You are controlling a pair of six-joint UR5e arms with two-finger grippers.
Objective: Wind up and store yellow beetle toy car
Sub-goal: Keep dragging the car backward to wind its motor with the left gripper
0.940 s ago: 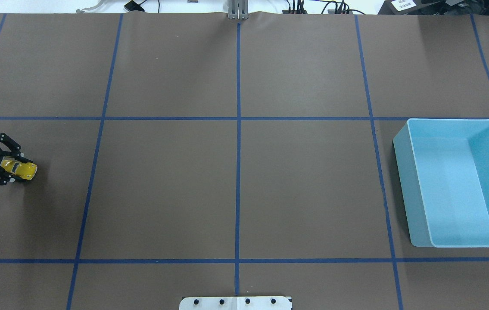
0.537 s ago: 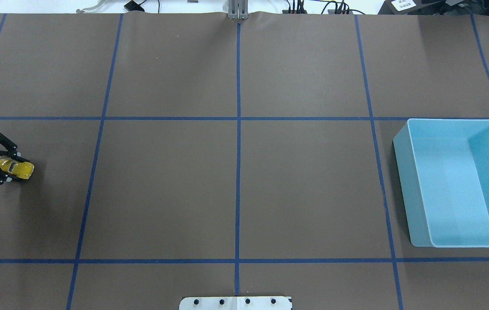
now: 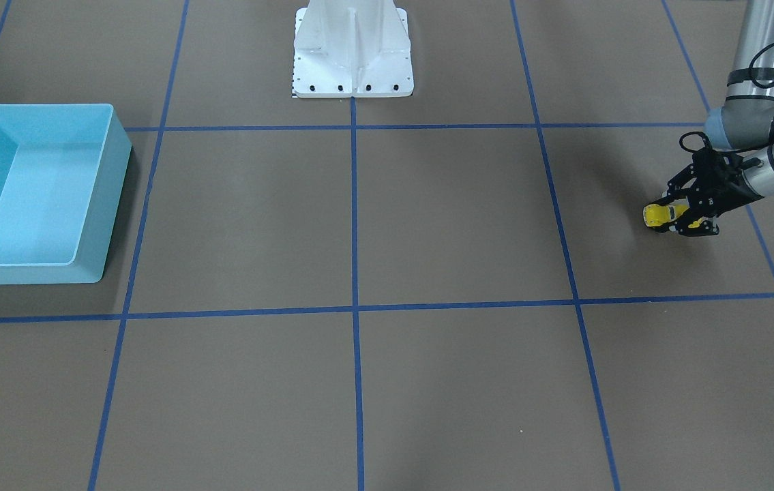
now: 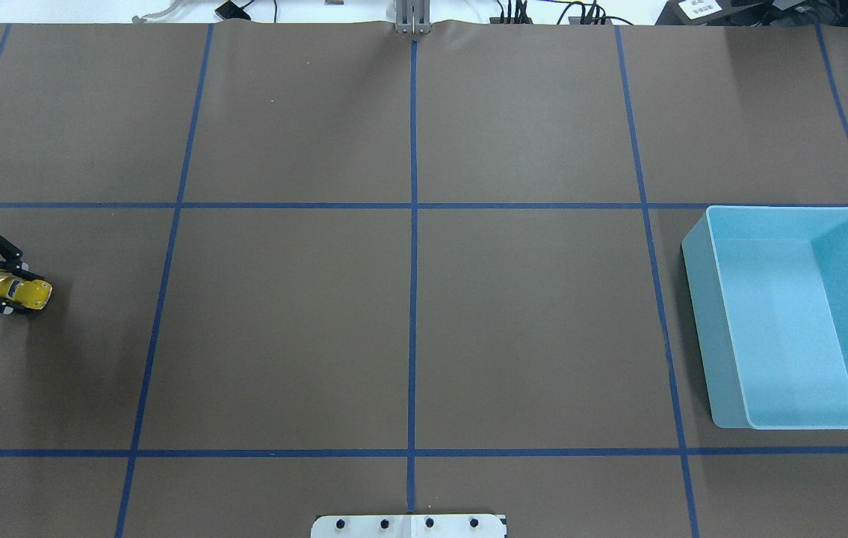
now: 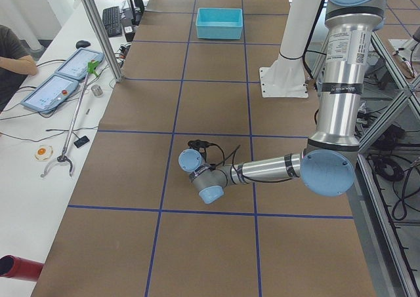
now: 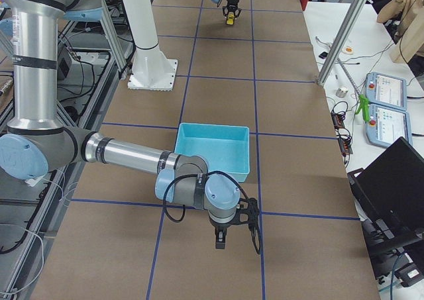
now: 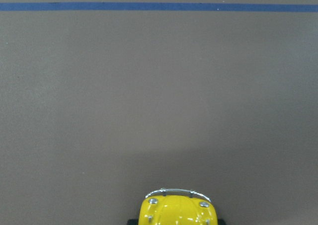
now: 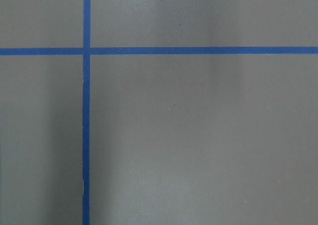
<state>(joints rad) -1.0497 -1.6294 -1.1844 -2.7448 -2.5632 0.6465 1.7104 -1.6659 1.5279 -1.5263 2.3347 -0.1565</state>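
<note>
My left hand (image 4: 13, 290) pinches the yellow beetle toy car (image 4: 29, 294), its nose poking past my fingertips. I cannot tell my right hand's (image 6: 228, 232) grip.

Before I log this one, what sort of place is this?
Probably a robotics lab: brown table gridded with blue tape, silver jointed robot arm, white side bench with control tablets.

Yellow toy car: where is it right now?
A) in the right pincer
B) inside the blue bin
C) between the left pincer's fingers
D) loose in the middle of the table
C: the yellow toy car sits clamped in the left pincer at the left edge of the overhead view, far from the blue bin, which holds nothing.
</note>
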